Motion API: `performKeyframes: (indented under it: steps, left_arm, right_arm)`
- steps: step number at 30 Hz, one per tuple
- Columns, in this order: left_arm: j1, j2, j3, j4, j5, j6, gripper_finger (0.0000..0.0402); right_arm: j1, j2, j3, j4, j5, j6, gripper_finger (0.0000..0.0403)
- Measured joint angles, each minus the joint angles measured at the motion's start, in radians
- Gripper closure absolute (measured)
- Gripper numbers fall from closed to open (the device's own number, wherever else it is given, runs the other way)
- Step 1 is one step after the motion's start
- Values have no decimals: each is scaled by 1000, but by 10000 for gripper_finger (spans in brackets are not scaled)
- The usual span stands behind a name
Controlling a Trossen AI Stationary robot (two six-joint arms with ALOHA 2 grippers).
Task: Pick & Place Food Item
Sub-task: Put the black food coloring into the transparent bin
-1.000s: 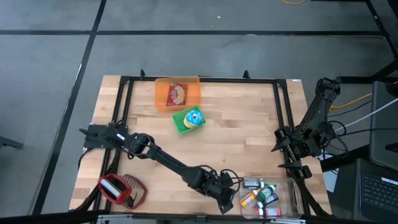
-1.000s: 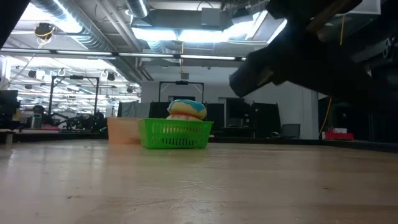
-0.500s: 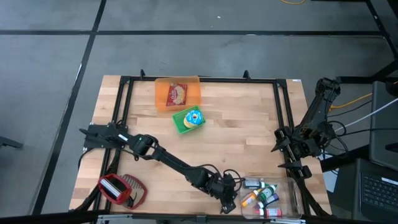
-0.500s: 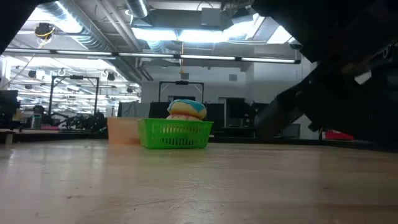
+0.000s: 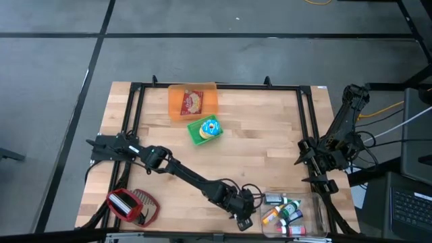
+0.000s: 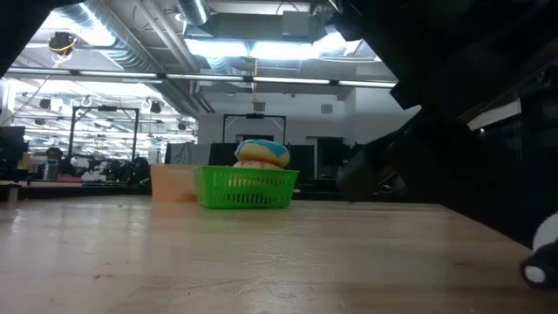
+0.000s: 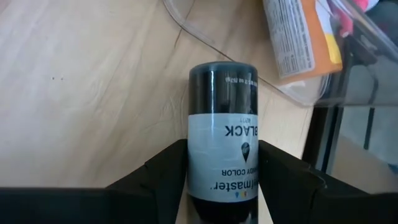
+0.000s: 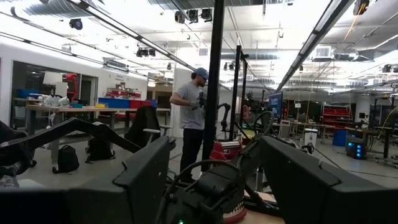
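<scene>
In the left wrist view a black bottle [image 7: 222, 124] with a grey label reading BLACK stands between the fingers of my left gripper [image 7: 222, 163]. That gripper [image 5: 244, 219] is low over the wood at the table's near edge, just left of a clear tub [image 5: 317, 214] of coloured bottles. A green basket [image 5: 204, 129] with a round colourful food item and an orange tub [image 5: 193, 101] with a red packet stand at the far middle. My right gripper [image 8: 214, 155] is raised at the table's right edge, open and holding nothing. My left gripper pinches the black bottle's labelled body [image 7: 194, 163] between its two fingers, one on each side. The fingers slant down from the table's left and lie along the bottle, whose dark rounded end [image 7: 222, 70] points away from them. Whether that end touches the wood cannot be told.
The clear tub's curved rim [image 7: 205, 37] lies just beyond the bottle, with an orange-labelled bottle [image 7: 298, 37] inside. A red and white object [image 5: 131, 206] sits at the near left corner. A black metal frame [image 5: 307, 121] runs around the table. A person [image 8: 189, 115] stands in the room beyond.
My left gripper has come down toward the table beside the clear tub, tipping a little, with the black bottle still between its fingers. In the low view the arm has sunk from the top of the picture to near the wood.
</scene>
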Motion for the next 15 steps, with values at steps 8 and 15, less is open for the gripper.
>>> performKeyframes:
  steps: [8,15]
  left_arm:
    - [5,-1,-1,-32,-9,72,231]
    - [8,-27,-7,-40,-65,135,281]
  right_arm:
    - [0,0,0,0,0,0,151]
    - [0,0,0,0,0,0,151]
